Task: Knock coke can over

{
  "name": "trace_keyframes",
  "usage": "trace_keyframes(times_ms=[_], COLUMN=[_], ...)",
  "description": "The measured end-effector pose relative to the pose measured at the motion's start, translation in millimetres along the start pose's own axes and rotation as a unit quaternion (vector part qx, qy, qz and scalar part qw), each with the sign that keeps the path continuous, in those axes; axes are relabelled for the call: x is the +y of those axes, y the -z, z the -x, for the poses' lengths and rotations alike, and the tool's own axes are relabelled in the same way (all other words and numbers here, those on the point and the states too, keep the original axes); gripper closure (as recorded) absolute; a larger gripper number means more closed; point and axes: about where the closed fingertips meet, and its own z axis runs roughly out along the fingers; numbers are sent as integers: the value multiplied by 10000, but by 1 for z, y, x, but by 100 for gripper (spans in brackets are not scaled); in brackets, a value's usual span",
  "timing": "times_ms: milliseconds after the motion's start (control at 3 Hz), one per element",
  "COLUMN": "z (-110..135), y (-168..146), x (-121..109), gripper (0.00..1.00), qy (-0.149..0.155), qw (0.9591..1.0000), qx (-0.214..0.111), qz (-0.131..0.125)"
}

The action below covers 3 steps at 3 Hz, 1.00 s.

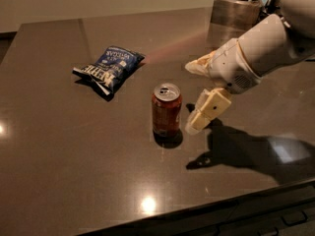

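The coke can (166, 112) stands upright near the middle of the dark table (74, 156); it is red-orange with a silver top and pull tab. My gripper (190, 98) is just to the right of the can, at the end of the white arm coming in from the right. Its two cream fingers are spread apart and hold nothing. The lower fingertip (193, 127) is very close to the can's right side; I cannot tell whether it touches. The upper finger (197, 66) is above and behind the can.
A blue crinkled chip bag (110, 68) lies on the table to the back left of the can. A metal box-shaped stand (235, 10) stands at the back right. The table's front edge (206, 210) runs along the bottom. The orange is hidden behind the arm.
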Motion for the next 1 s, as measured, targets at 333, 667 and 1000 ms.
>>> trace_keyframes(times_ms=[333,667,1000], z=[17,30,37], y=[-19,-31,-37], x=[1,3,3], gripper=[0,0,15], qy=[86,154,192], qw=[9991,9974,9963], qx=[-336,-548,-624], qz=[227,438,561])
